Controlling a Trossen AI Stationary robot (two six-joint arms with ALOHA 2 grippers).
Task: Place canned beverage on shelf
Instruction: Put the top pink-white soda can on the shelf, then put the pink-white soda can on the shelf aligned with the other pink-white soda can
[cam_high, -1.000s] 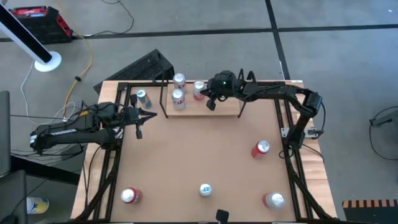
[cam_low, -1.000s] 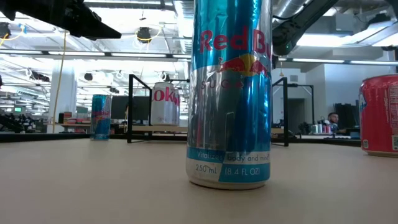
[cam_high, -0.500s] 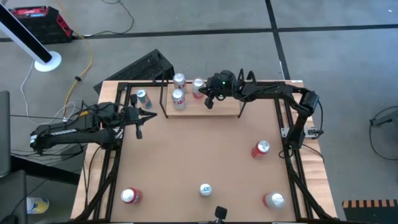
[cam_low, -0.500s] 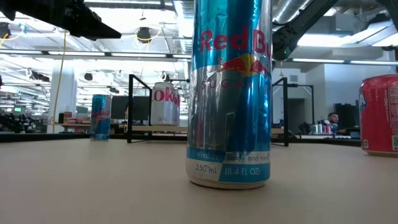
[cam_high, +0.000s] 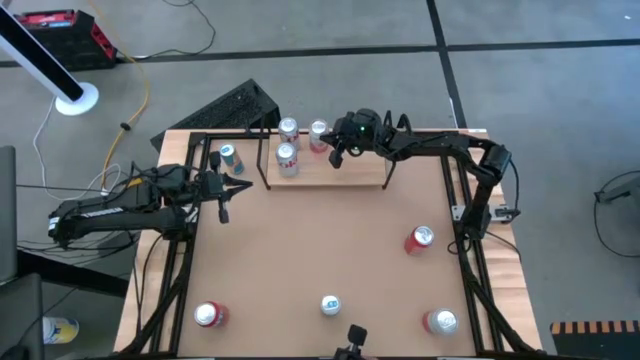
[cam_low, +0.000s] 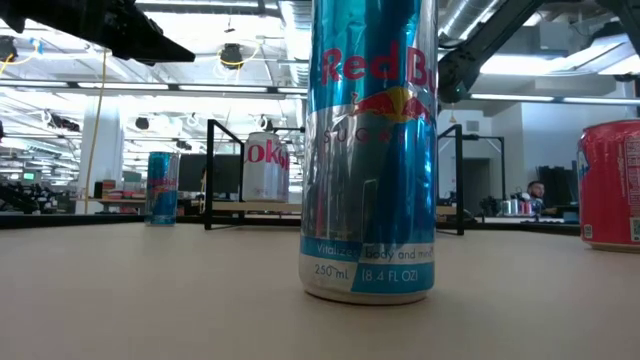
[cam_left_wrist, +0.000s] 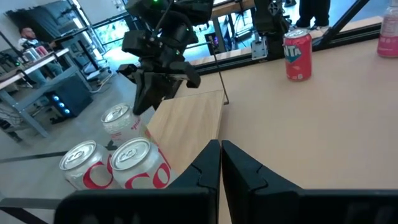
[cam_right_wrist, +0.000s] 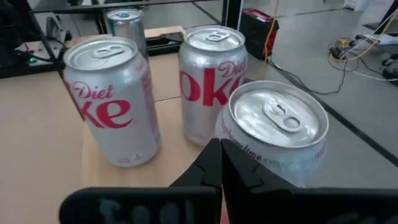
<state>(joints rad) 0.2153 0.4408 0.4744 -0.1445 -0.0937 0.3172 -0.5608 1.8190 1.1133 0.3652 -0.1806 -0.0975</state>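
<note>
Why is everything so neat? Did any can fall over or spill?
No, nothing stands out. Three cans stand upright on the shelf, and the other cans on the table are upright too. No spill or dent shows. The right end effector hovers by the shelf cans.

Three cans stand on the shelf (cam_high: 345, 170)'s left end, the right gripper (cam_high: 337, 157) just beside them.

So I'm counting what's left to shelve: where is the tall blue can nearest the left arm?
In the high view, the blue can stands at the table's far left, off the shelf, between its left end and the left claw.
</note>
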